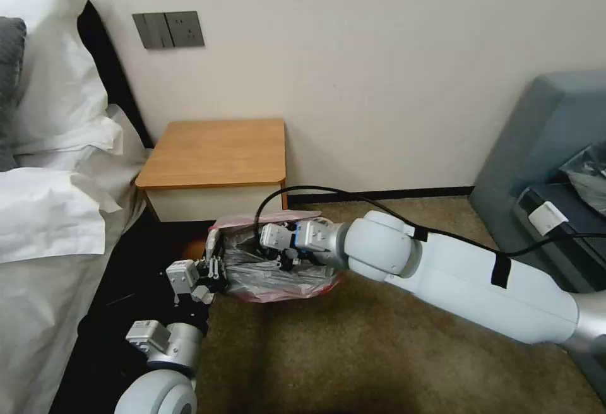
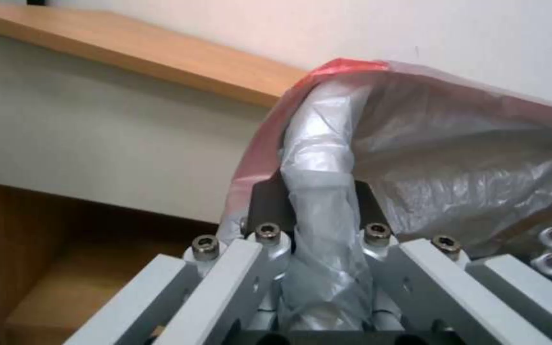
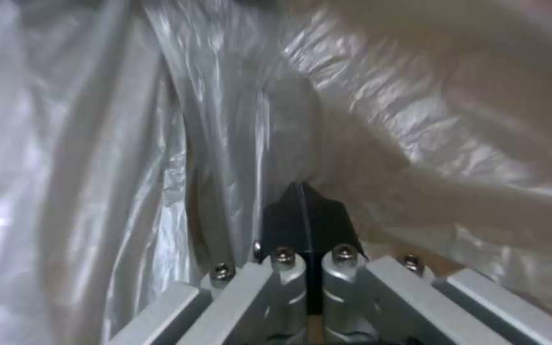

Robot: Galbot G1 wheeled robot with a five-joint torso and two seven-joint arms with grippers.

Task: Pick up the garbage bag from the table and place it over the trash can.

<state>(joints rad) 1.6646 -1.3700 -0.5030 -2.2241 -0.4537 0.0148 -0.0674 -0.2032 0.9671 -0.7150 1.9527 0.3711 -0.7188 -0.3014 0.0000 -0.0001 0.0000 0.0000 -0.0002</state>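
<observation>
The garbage bag (image 1: 278, 277), crinkly grey plastic with a pink rim, is held open above the floor just in front of the table (image 1: 214, 152). The trash can is hidden beneath the plastic. At the bag's left edge my left gripper (image 1: 213, 270) is shut on it. In the left wrist view a rounded fold of the bag (image 2: 324, 191) sits between its fingers (image 2: 266, 201), with the table (image 2: 161, 62) behind. My right gripper (image 1: 281, 255) reaches down inside the bag's mouth. In the right wrist view its black pads (image 3: 314, 215) are pressed together, with the bag (image 3: 417, 120) all around.
A bed with white linen (image 1: 50, 212) stands close on the left, beside my left arm. A grey-blue sofa (image 1: 543, 149) is at the right. A black cable (image 1: 328, 192) loops over my right arm. Brown carpet (image 1: 353, 351) lies open in front of the bag.
</observation>
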